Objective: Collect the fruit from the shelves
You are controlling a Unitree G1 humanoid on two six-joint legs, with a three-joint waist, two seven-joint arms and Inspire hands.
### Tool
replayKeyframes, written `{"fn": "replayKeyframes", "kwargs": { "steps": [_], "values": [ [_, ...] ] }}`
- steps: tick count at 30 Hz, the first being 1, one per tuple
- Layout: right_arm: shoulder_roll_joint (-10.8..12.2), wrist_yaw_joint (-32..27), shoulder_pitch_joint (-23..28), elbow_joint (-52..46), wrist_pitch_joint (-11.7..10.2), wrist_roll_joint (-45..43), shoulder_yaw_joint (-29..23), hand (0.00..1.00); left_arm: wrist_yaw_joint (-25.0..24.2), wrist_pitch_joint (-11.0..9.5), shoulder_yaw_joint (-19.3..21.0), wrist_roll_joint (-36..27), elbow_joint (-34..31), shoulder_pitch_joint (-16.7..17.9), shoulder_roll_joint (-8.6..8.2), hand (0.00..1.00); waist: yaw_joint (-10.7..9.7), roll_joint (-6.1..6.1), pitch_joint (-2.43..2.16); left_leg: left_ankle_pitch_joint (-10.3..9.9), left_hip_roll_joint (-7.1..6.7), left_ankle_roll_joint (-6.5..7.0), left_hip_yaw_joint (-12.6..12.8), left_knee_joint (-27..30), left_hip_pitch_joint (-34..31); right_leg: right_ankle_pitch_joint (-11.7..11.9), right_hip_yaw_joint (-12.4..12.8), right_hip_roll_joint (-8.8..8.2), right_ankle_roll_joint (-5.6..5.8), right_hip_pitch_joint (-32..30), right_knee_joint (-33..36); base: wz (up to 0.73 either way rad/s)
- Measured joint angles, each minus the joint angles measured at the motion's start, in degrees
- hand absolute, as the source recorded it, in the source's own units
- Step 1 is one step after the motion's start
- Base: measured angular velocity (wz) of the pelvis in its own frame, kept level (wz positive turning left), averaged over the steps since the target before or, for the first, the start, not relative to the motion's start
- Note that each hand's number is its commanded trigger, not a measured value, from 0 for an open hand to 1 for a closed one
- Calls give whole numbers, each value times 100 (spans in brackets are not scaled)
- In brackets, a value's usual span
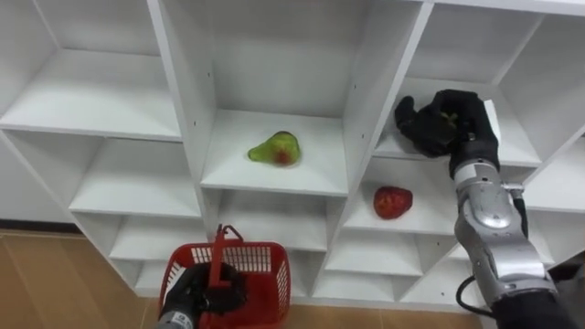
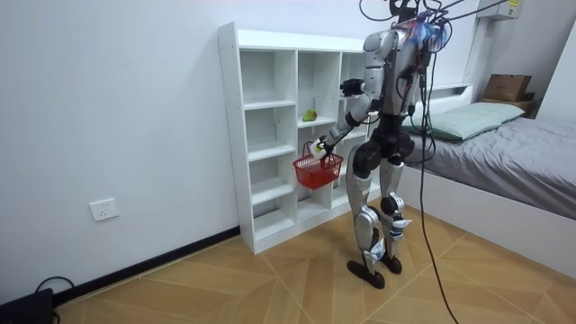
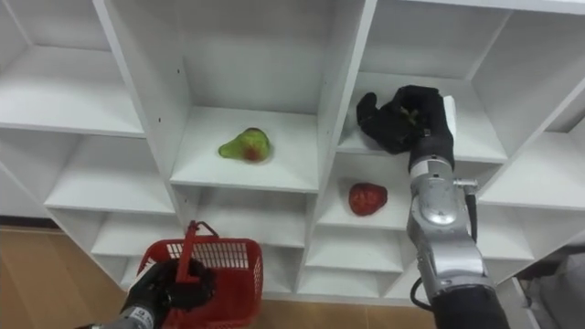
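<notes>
**A:** Where does the fruit sit now?

**B:** The right hand (image 1: pixel 443 123) is inside the upper right compartment of the white closet (image 1: pixel 366 100). Its fingers are curled round a small greenish fruit (image 1: pixel 446 117), which is mostly hidden. The left hand (image 1: pixel 206 291) grips the handle of the red basket (image 1: pixel 260 274), low and to the left.

**A:** And how should it lift the fruit out well?

**B:** I'd draw it straight out, clear of the divider, then lower it over the basket before releasing. A green pear (image 1: pixel 275 149) lies in the middle compartment. A red fruit (image 1: pixel 392 202) lies in the compartment under the hand.

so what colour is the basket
The basket is red, clearest in the left eye view.
</notes>
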Motion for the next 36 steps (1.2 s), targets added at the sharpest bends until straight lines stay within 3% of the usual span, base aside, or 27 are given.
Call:
{"fn": "replayKeyframes", "kwargs": {
  "steps": [8, 10, 13, 19, 36],
  "values": [
    [69, 44, 195, -484, -2, -122, 113, 100, 0, -62, -474, -5, -8, -96, -58, 100, -141, 58, 13, 1, -4, 0, 42, 30, -93, 1, 61, -4, -1, -125, 7, -2],
    [78, 58, 227, -589, 9, -122, 113, 100, -4, -68, -487, -6, -28, -96, -106, 100, -150, 92, 33, 1, -4, 0, 56, 30, -95, 1, 92, -3, 0, -135, 7, -4],
    [121, 89, 277, -699, 14, -122, 115, 100, -7, -69, -495, -6, -64, -96, -168, 100, -159, 132, 27, 1, -3, 0, 71, 27, -114, 1, 128, 1, -1, -167, 7, -4],
    [282, 90, 420, -894, 30, -163, 151, 100, -9, -70, -547, -11, -123, -96, -150, 100, -268, 136, 25, 1, -1, 1, 78, 36, -138, 1, 136, 4, -1, -190, 14, 0],
    [291, 282, 782, -1461, 162, 53, 148, 100, -10, -51, -544, -11, -235, -95, -149, 100, -258, 125, -6, 1, 3, 0, 209, 28, -175, 2, 205, 4, -2, -287, 14, -3]
  ]
}}
